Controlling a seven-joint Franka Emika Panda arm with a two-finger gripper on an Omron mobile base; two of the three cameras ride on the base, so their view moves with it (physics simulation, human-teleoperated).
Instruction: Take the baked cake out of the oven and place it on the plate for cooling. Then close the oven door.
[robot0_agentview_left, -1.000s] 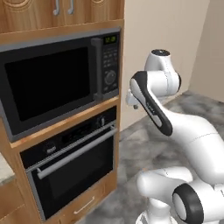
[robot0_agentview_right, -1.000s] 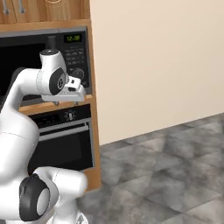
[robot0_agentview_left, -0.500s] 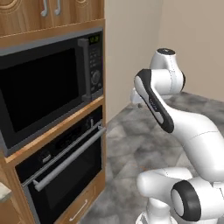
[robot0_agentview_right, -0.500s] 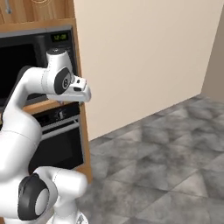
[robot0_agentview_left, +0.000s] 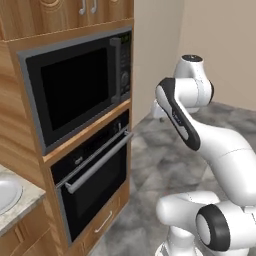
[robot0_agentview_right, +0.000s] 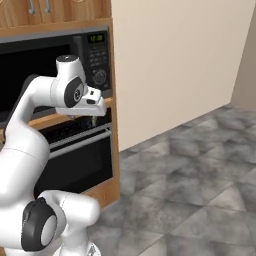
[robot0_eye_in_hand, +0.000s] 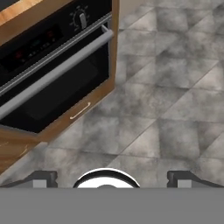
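The gripper stood with its jaws spread wide and nothing between them; in the hand view its two dark fingertips rose far apart at the bottom, above grey stone floor tiles. In the right base view the hand hung in the air at the end of the white arm, in front of the cabinet column and apart from it.

Beyond the hand was the oven (the lower of the two black units in the wooden column). The oven door was up against the oven body, and its long silver bar handle ran across the upper edge. A knob and a dark display strip sat on the panel above the handle. The door glass was dark, and whether anything lay inside could not be told; the baked cake could not be made out in any view.

Below the oven was a wooden drawer front with a small curved pull. Above the oven sat the larger black glass-fronted unit, with a vertical handle and a green display; its interior was also dark. At the lower left of the left base view, a pale round plate rested on a speckled counter, just beside the column.
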